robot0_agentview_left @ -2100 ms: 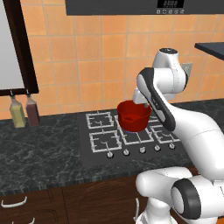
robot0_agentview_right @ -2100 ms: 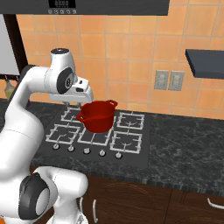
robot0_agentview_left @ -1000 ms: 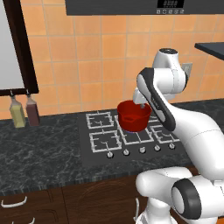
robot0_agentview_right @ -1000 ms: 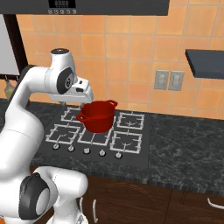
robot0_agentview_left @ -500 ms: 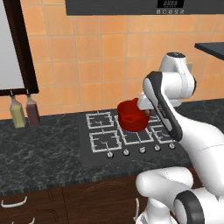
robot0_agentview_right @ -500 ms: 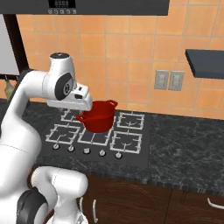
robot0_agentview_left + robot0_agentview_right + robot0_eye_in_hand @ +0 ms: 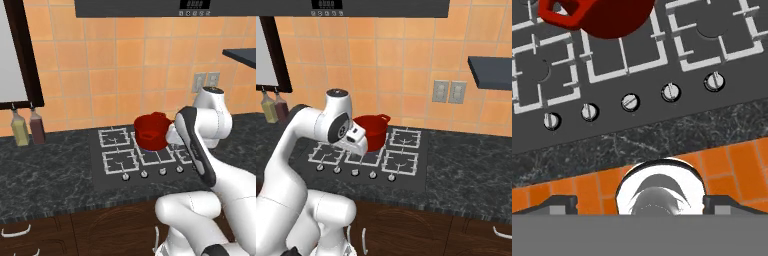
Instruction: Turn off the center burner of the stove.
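A: Where was the stove (image 7: 150, 157)?

B: Set flat in the dark marbled tabletop (image 7: 50, 175), below the orange tile wall (image 7: 125, 65). Center burner (image 7: 619, 55) sat mid-cooktop under its square grate, w/ a red pot (image 7: 372, 131) on its rear part. Five silver knobs ran along the front edge; middle knob (image 7: 630, 102) just fwd of that grate.

A: End effector?

B: Hand view looked down on the knob row from above, well apart from it, nothing held. Fingertips barely visible at the frame's bottom, wide apart

A: Other items?

B: Two bottles (image 7: 27, 127) stood at the wall, left of the stove
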